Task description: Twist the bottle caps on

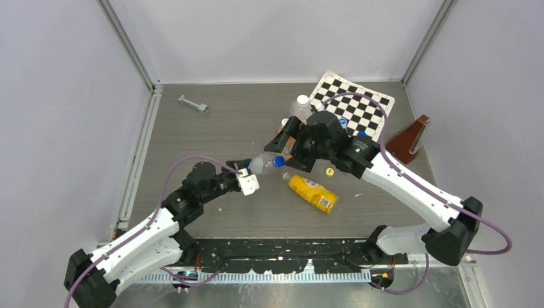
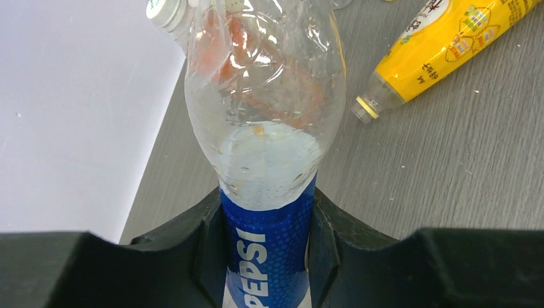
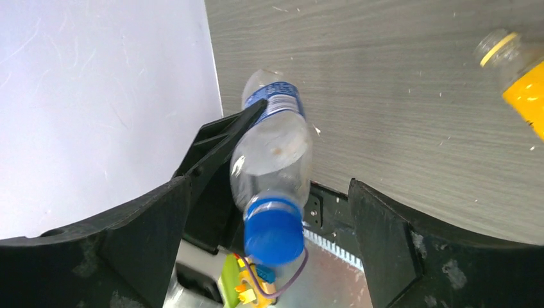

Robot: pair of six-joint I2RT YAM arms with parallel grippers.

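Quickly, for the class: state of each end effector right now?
Left end effector: closed on the Pepsi bottle.
Right end effector: open, straddling the blue cap, not touching it.

A grey wood-grain counter (image 1: pixel 212 138) is carrying everything, with plain pale walls (image 1: pixel 269 38) closing it in at the back and on both sides. A black-and-white checkerboard sheet (image 1: pixel 349 90) is lying flat and skewed towards the far right corner. A clear plastic bottle with a white cap (image 1: pixel 300 108) is standing just beside the sheet's left edge. A reddish-brown wedge-shaped block (image 1: pixel 407 142) is sitting by the right wall, near the sheet. A small grey metal bracket (image 1: pixel 193 104) is lying alone at the far left, well apart from the rest.
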